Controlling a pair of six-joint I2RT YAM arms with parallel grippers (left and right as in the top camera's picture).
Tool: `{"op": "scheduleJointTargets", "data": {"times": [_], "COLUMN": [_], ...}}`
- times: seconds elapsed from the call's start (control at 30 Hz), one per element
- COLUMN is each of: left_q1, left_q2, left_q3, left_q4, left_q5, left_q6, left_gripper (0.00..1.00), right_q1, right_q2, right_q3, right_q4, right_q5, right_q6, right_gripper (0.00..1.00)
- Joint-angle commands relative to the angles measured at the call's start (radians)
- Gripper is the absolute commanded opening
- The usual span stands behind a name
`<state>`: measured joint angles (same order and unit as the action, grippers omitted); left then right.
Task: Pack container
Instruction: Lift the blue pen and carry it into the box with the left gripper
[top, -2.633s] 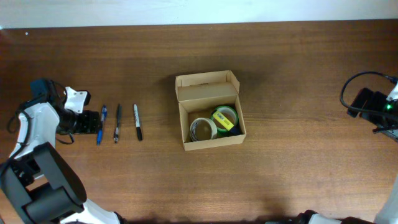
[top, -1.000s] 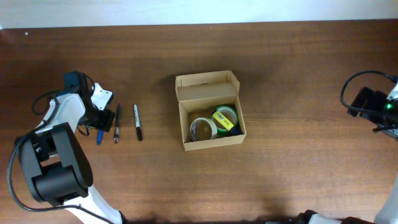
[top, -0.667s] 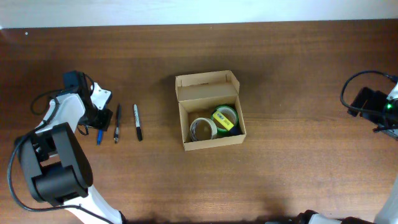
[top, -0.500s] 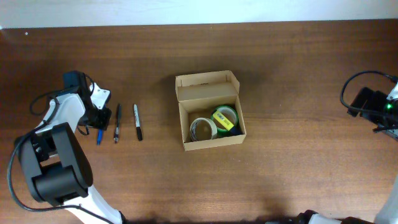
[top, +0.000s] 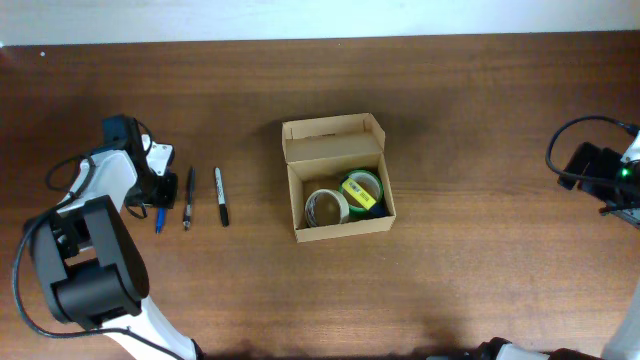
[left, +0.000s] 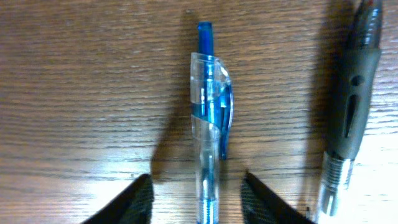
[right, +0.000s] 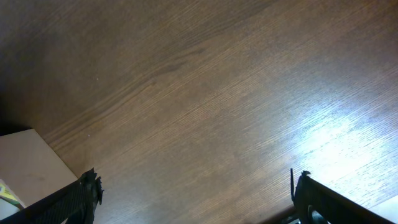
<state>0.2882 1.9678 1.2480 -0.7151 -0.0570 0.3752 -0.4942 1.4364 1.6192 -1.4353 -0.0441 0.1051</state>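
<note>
Well away from the rectangular tan cardboard box (top: 345, 226), the left gripper (left: 202, 202) straddles a translucent blue plastic pen (left: 208, 124), jaws apart; the right gripper (right: 196, 199) gapes too.

Dark wooden table (top: 480, 130), pale wall (top: 300, 18)

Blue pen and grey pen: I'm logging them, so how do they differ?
The blue pen has a clear barrel with blue trim; the grey pen has a dark matte body. The blue pen lies between the fingers of the open left gripper; the grey pen lies outside them. Both lie flat on the table, parallel.
</note>
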Motion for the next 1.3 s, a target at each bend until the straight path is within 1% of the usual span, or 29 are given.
{"op": "scheduleJointTargets", "data": {"times": [0.0, 0.07, 0.1, 0.17, 0.4, 0.6, 0.77, 0.97, 1.13, 1.27], "left_q1": [0.003, 0.003, 0.003, 0.003, 0.002, 0.002, 0.002, -0.004, -0.065, -0.179], "left_q2": [0.080, 0.087, 0.090, 0.090, 0.090, 0.052, -0.064, -0.233, -0.335, -0.339], "left_q3": [-0.024, -0.024, -0.024, -0.024, -0.023, 0.020, 0.125, 0.274, 0.299, 0.299], "left_q4": [-0.007, -0.006, -0.003, 0.000, 0.008, -0.019, -0.101, -0.193, -0.186, -0.183], "left_q5": [0.017, 0.019, 0.019, 0.018, 0.017, 0.065, 0.065, 0.079, 0.168, 0.174], "left_q6": [-0.024, -0.032, -0.035, -0.035, -0.035, -0.050, -0.072, -0.072, -0.070, -0.067], "left_gripper": [0.29, 0.09, 0.05, 0.02, 0.02, 0.02, 0.02, 0.02, 0.02, 0.02], "right_q1": [-0.003, -0.003, -0.003, -0.003, -0.003, -0.003, -0.003, -0.003, -0.003, -0.003], "right_q2": [-0.014, -0.014, -0.014, -0.014, -0.014, -0.014, -0.014, -0.014, -0.014, -0.014], "right_q3": [-0.001, -0.001, -0.001, -0.001, -0.001, -0.001, -0.001, 0.000, -0.001, -0.001], "right_q4": [-0.004, -0.005, -0.005, -0.005, -0.007, -0.007, -0.007, -0.007, -0.007, -0.008], "right_q5": [-0.009, -0.009, -0.009, -0.009, -0.010, -0.010, -0.010, -0.010, -0.013, -0.025], "right_q6": [-0.001, -0.001, -0.001, -0.001, -0.001, -0.001, -0.001, -0.001, -0.001, -0.001], "right_gripper": [0.99, 0.99, 0.99, 0.99, 0.99, 0.99, 0.99, 0.99, 0.99, 0.99]}}
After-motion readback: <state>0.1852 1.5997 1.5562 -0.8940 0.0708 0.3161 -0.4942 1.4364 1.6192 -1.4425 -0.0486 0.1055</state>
